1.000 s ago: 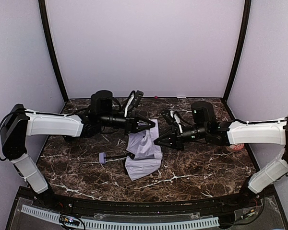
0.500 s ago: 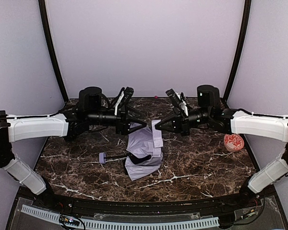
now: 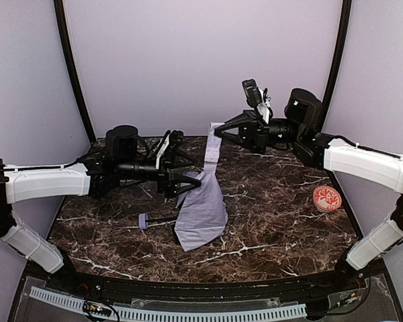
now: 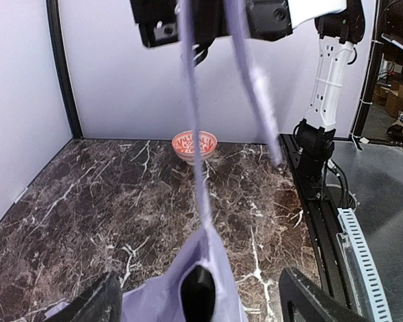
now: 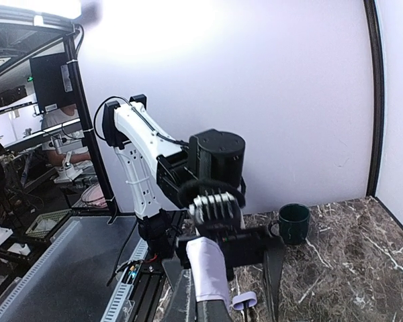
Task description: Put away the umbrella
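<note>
Wrapping step. Right tool (image 3: pixel 219 131) clamped on umbrella (image 3: pixel 203 211) strap (image 3: pixel 210 151), raised; left tool (image 3: pixel 192 182) apart, astride fabric. Next: you likely close left, gather folds.

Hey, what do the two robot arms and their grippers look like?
The left arm and right arm have white shells, black joints and black cables. The left gripper and right gripper are black, each tapering to two pointed fingers.
</note>
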{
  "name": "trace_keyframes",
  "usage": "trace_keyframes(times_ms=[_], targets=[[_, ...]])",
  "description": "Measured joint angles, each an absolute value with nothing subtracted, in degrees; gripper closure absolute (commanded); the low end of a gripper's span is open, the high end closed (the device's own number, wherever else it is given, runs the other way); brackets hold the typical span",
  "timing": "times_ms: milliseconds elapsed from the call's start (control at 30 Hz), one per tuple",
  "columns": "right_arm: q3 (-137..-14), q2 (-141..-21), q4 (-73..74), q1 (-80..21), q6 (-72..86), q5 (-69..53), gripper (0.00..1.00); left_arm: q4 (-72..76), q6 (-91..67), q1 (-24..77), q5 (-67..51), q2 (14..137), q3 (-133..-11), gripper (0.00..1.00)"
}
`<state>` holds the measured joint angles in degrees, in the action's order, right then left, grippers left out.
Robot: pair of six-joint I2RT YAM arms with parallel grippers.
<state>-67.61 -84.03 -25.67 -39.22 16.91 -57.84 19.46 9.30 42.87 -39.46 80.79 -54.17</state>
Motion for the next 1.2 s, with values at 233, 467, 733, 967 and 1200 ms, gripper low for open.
trace_keyframes(times_ms=[233,467,733,967,1200], targets=[[-68.49,-85.19,-28.49,-39.62,19.2,-57.84,1.0,19.84,10.37,43.16,-37.5,87.81,-57.23,0.37],[-70.02,-88.29,-28.77,-39.64,19.62,-57.17,1.0,22.5,9.67,44.27,-38.98,90.11,-59.35,0.65],[-75.77,-93.32,-26.63,-39.22,19.62,-55.99,1.0,26.11,7.86,44.53,-39.64,90.72,-61.17,0.72],[-77.58,-95.11,-24.75,-38.22,19.62,-55.11,0.88,26.52,6.39,43.16,-39.09,93.62,-64.99,1.0],[-78.74,-96.12,-16.38,-33.08,17.82,-48.03,0.64,24.91,4.99,36.99,-36.84,100.42,-72.86,1.0]])
